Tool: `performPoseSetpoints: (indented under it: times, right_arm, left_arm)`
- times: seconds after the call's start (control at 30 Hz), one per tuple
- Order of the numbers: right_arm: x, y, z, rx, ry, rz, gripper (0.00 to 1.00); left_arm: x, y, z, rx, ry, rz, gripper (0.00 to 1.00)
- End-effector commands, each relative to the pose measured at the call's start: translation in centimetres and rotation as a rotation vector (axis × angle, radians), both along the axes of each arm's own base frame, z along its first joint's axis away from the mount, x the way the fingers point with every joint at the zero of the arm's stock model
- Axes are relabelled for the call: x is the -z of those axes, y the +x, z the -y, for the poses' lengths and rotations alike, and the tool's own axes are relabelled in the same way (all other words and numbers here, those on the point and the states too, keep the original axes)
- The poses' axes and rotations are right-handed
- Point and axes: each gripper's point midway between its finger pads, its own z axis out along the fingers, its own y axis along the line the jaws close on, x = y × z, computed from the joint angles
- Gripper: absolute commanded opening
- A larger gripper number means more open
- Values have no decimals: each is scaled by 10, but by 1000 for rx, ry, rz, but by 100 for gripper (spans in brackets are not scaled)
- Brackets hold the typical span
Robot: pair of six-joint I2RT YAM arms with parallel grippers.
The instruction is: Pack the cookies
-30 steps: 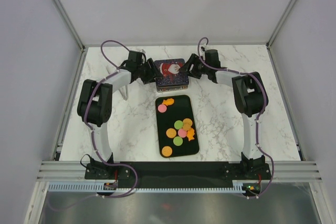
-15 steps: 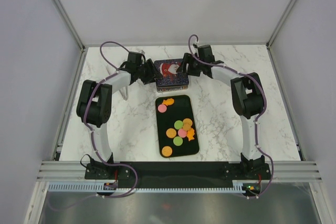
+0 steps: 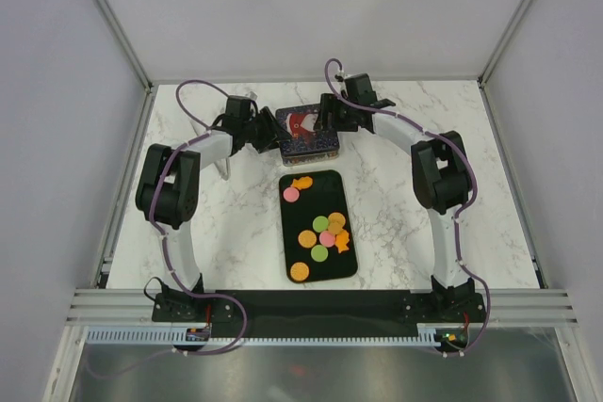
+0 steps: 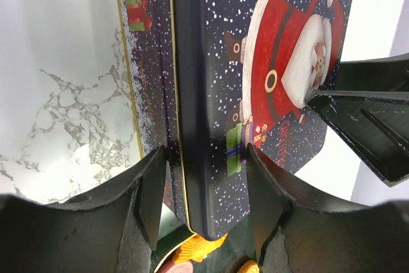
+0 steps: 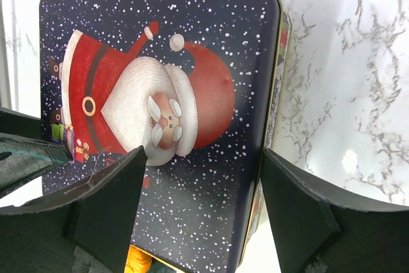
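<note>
At the far middle of the marble surface (image 3: 396, 195) sits a dark blue tin (image 3: 306, 129) with a Santa picture on its lid, and both arms reach in to it from either side. From my seat, the left pincer (image 3: 271, 132) looks clamped on the tin's left edge. In the left wrist view its two fingers (image 4: 150, 202) press against the tin (image 4: 275, 43), one on the side wall and one on the lid's face.

The right pincer (image 3: 328, 120) is at the tin's right side with its fingers spread wide apart. In the right wrist view one finger (image 5: 105, 202) hangs over the lid's face and the other sits past the tin's (image 5: 160, 62) edge, over the marble.

The cookies (image 3: 327, 237) lie on a black tray (image 3: 320, 204) just nearer to me than the tin: two near the tray's far end and a cluster of orange, pink and green ones toward its near end. A few orange pieces show under the tin's edge between the left fingers, but I cannot tell where they lie.
</note>
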Motion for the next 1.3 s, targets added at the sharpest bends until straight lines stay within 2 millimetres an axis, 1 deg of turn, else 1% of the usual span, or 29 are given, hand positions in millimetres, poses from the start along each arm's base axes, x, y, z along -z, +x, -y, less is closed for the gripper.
performPoseSetpoints:
  times: [0.0,0.03,0.07,0.1,0.17,0.3,0.33,0.4,0.47,0.63,0.67,0.7,0.73,0.77,0.9,0.93,0.97,1.0,1.07,1.1,1.13,1.27]
  right_arm:
    - [-34,-23,-66,-192,71,57,79]
    - [-33,-24,-68,-201,66,56,80]
    - [-28,-26,-68,-210,54,46,80]
    - [-29,-25,-71,-215,50,49,80]
    - [-23,-26,-70,-215,42,35,80]
    - [-12,-29,-70,-223,32,12,80]
    - [-11,-30,-69,-223,28,10,80]
    - [-8,-32,-68,-227,19,4,81]
    - [-7,-32,-63,-214,-3,3,81]
    - [-2,-33,-44,-174,-91,19,83]
    - [-4,-32,-42,-170,-100,28,83]
    - [-3,-32,-40,-169,-103,27,84]
    - [-3,-32,-40,-173,-101,29,85]
    - [-4,-32,-40,-176,-94,28,85]
    - [-6,-34,-39,-210,-63,18,85]
    - [-9,-34,-39,-217,-59,24,86]
    - [-9,-35,-37,-225,-57,23,86]
    - [-12,-35,-35,-231,-44,24,86]
    - [-19,-34,-31,-236,-36,36,86]
    - [-20,-34,-26,-230,-37,36,86]
    - [-23,-34,-24,-229,-26,38,86]
    - [-27,-31,-12,-219,3,32,86]
  left_arm:
    - [44,-42,24,55,-36,-177,35]
    - [45,-43,25,54,-45,-180,33]
    - [47,-45,27,58,-48,-186,32]
    - [46,-44,28,59,-48,-182,31]
    - [48,-47,31,64,-48,-188,30]
    - [46,-48,36,76,-53,-183,27]
    - [46,-49,37,78,-52,-182,24]
    - [45,-51,38,84,-54,-183,21]
    - [43,-51,38,82,-53,-180,19]
    - [37,-54,41,89,-55,-169,19]
    - [36,-55,43,95,-57,-166,20]
    - [34,-55,45,100,-59,-161,23]
    - [34,-55,45,101,-58,-160,29]
    - [34,-55,46,102,-56,-159,31]
    - [29,-56,47,104,-59,-151,32]
    - [26,-56,47,106,-61,-146,38]
    - [24,-55,46,105,-59,-140,42]
    - [22,-55,46,105,-61,-135,44]
    - [19,-54,46,108,-58,-125,52]
    - [17,-53,46,108,-58,-119,54]
    - [14,-50,46,107,-55,-110,60]
    - [6,-44,47,107,-55,-93,67]
